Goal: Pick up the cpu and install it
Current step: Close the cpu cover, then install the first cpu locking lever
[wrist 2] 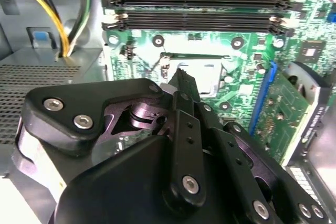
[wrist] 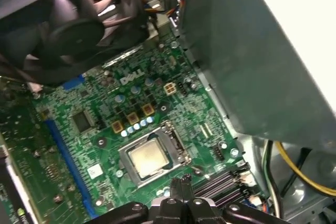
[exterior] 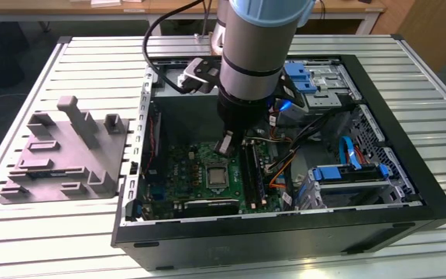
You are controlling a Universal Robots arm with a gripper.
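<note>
The cpu (wrist: pixel 146 159) sits flat in the socket (wrist: pixel 153 153) on the green motherboard (wrist: pixel 100 129), framed by the shiny metal bracket; it shows in both wrist views (wrist 2: pixel 202 75). The gripper (wrist: pixel 181 181) hangs just above the board, near the socket's edge and beside the memory slots (wrist 2: pixel 199 9), with its fingers (wrist 2: pixel 185 85) drawn close together and holding nothing. In the exterior view the arm (exterior: pixel 254 64) reaches down into the open computer case (exterior: pixel 409 174) on the slatted worktop (exterior: pixel 68 244), with a grey moulded tray (exterior: pixel 60 157) to the exterior view's left of the case.
</note>
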